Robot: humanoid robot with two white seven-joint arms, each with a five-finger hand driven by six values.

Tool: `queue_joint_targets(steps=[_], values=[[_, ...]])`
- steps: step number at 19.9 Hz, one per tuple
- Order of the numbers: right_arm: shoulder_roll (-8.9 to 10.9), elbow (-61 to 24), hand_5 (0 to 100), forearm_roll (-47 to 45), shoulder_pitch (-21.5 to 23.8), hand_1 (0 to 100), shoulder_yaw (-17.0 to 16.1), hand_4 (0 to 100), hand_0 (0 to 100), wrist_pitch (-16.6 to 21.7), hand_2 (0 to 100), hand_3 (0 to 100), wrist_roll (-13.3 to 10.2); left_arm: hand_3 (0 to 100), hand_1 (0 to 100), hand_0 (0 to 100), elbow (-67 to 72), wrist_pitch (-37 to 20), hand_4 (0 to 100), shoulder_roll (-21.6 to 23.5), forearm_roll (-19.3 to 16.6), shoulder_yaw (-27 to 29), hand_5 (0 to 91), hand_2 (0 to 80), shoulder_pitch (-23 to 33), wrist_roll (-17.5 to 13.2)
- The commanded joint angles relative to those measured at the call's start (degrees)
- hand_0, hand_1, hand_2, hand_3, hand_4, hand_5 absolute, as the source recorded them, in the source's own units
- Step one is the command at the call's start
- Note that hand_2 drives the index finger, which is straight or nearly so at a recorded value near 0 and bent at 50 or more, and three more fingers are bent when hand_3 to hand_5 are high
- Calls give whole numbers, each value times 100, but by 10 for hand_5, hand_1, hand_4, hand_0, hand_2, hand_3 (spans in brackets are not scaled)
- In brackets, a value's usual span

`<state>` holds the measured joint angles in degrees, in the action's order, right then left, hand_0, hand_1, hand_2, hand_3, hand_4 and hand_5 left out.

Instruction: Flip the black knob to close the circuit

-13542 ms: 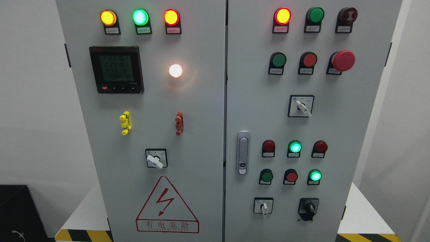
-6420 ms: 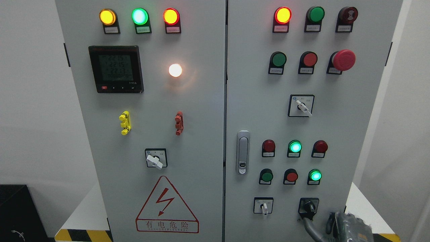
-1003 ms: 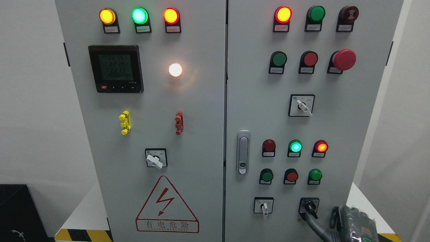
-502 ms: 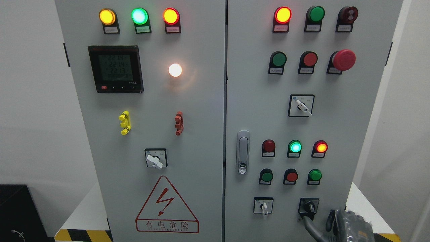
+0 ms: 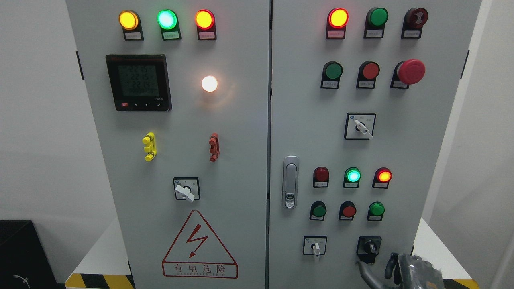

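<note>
**Knob turned, hand backing off below it**

The black knob [image 5: 369, 247] sits at the bottom right of the cabinet's right door [image 5: 305, 120], beside the small white selector switch [image 5: 315, 246]. Its pointer now leans slightly to the right of upright. Judging by the lamps, the flip looks done: the red indicator lamp [image 5: 384, 176] at the right of the lower row glows, while the green button [image 5: 376, 209] beneath it is dark. What seems left is only to clear the hand away.

The right hand [image 5: 401, 271] shows at the bottom edge, just below and to the right of the knob; one long grey finger [image 5: 363, 271] reaches up towards the knob's underside but holds nothing, and the other fingers look loosely curled. The left hand is out of view.

Compared with the first frame, the red lamp has come on and the green button has gone out. Half a second ago the finger lay against the knob; now it has dropped lower
</note>
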<state>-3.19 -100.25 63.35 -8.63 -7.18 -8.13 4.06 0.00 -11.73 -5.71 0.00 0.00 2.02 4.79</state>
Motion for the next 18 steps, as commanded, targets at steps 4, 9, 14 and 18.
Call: queue_joint_targets(steps=[4,9,14,18], values=[[-278,-521,664,-1129,379,129,85,704,0,575,642,860,-265,0,0,0,123,22,0,0,-123,-123,0,0,0,5],[-323,-688,538,-2613,853,114,41,642,0,952,508,788,-292,0,0,0,123,22,0,0,-123,-123,0,0,0,5],[-323,-864,387,-4231,1442,108,-3,542,0,1410,367,645,-257,0,0,0,123,21,0,0,-123,-123,0,0,0,5],[-323,-1154,240,-5663,1855,107,-73,376,0,1586,236,414,-38,0,0,0,123,22,0,0,-123,-123,0,0,0,5]])
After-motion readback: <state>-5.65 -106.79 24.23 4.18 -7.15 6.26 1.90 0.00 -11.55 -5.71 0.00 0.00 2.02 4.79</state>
